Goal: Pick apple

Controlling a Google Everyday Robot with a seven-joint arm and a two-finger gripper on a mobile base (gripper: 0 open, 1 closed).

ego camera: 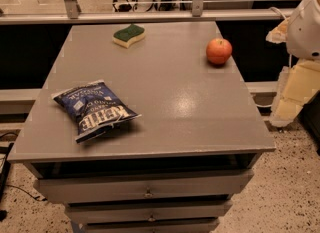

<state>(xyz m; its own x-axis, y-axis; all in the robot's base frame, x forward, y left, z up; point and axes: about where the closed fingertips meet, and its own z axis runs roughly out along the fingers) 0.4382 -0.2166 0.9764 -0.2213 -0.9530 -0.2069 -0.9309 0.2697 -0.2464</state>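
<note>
Gripper (292,94) position: at the picture's right border, outside the right edge of the table (175,102), partly cut off by the frame, below the white arm housing (306,24). How far it is open cannot be told from this view. It has no hold on the apple (219,51), which rests on the table well apart from it. The apple sits near the far right corner of the tabletop, close to the right edge. From the gripper it lies toward picture-left and farther back. The apple is round and has no long axis, so the approach angle is judged not critical. Its stem dimple appears to face up. The side of the apple toward the gripper is unobstructed. The sponge (129,35) lies at the back of the tabletop, well apart from the apple. The chip bag (92,109) lies near the front left, also well apart. Caution: the apple can roll, and the nearby table edge leaves little margin on that side. A railing (150,17) runs just behind the table.
</note>
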